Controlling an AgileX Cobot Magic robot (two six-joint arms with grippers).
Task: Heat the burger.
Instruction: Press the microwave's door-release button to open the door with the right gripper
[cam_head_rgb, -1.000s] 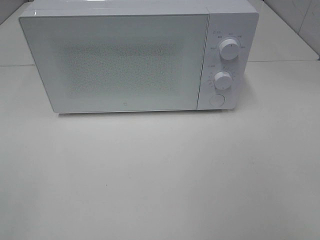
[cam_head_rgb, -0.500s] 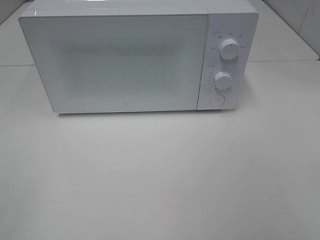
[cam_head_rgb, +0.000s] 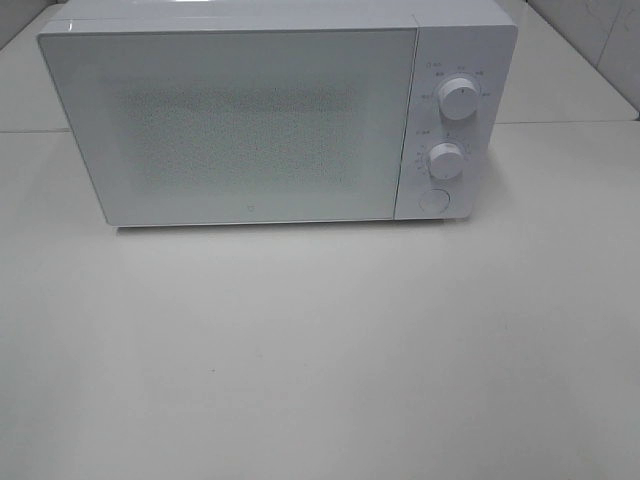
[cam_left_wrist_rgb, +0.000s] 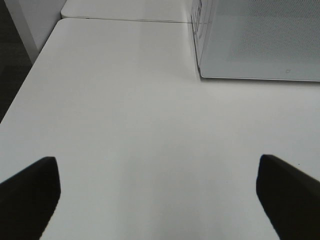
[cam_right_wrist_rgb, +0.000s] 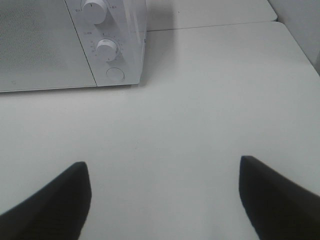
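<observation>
Burger not visible in any view; can't tell where it is. Near: left gripper spread wide, holding nothing. Right gripper also parted and empty, with dark matte fingers. Both over a smooth matte white table. Far: boxy glossy white microwave, door closed, speckled window. Right panel has upper knob, lower knob and flat round button.

Bright, flat, diffuse light from above; whites slightly washed out. Thin soft shadow under microwave near edge on table. Wrist views soft; dark fingertips blurred.
</observation>
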